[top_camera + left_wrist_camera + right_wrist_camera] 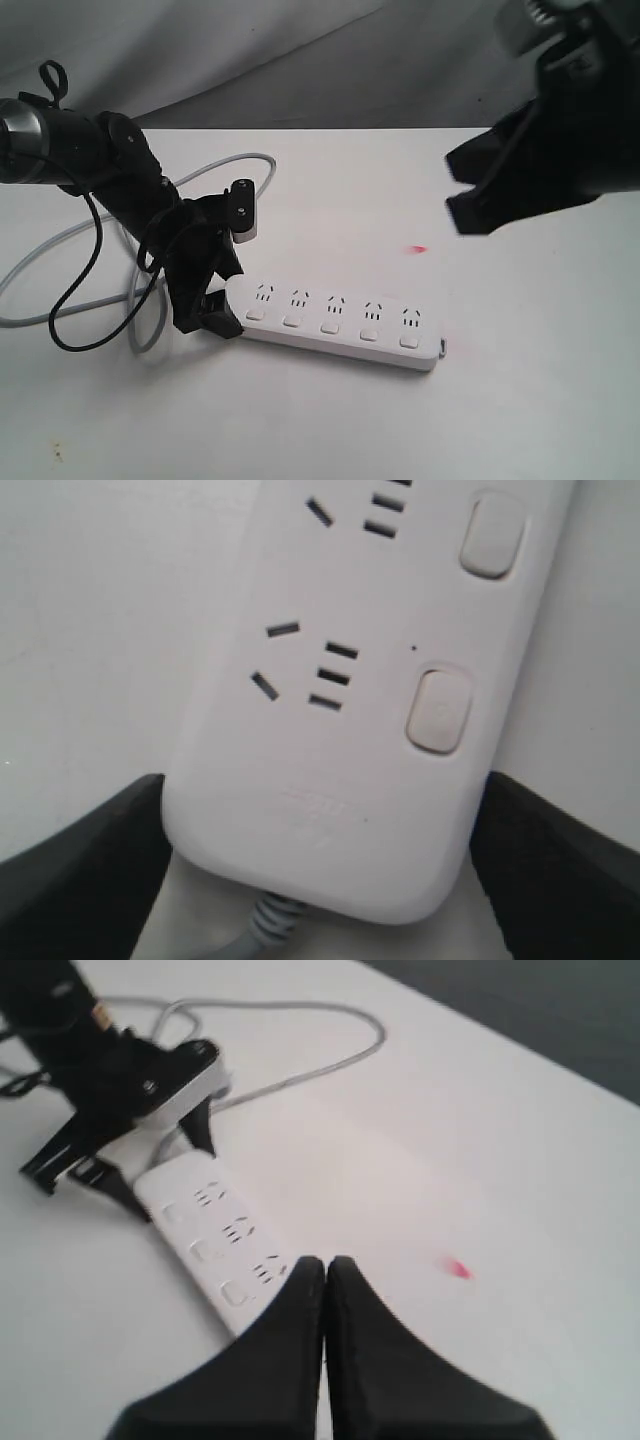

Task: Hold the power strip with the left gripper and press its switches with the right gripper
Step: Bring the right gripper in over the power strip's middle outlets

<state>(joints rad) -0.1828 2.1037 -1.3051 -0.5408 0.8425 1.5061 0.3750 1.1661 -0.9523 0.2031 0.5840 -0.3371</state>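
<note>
Out on the left, the grey cord (268, 925) trails away in loose loops across the white worktop (520, 400), slack enough that it shouldn't tug on anything. And here's the left pincer (222, 318), down low at the cord end of the power strip (340, 322). The wrist view shows its black jaws flanking that rounded end on both sides and touching it, so I call that a grasp on the strip. Sensible spot, too: gripping the tail leaves every socket and button uncovered. The strip lies flat on the worktop, running away to the right, with the five switches (330, 326) in a row along its near edge, one under each socket, all in the open. Just past it, a small red spot (420, 249) glows on the bare surface; I can't tell what casts it. Over on the right, the right pincer (325, 1265) hangs high and well apart from the strip, its two fingers clenched together into one blunt tip, which to my eye is exactly the shape you want for poking a button. No switch is being touched yet. The anchor looks set, and the pressing has yet to start. The next move needs a careful descent onto one small button, and a poke off-centre could skid onto the socket face.
</note>
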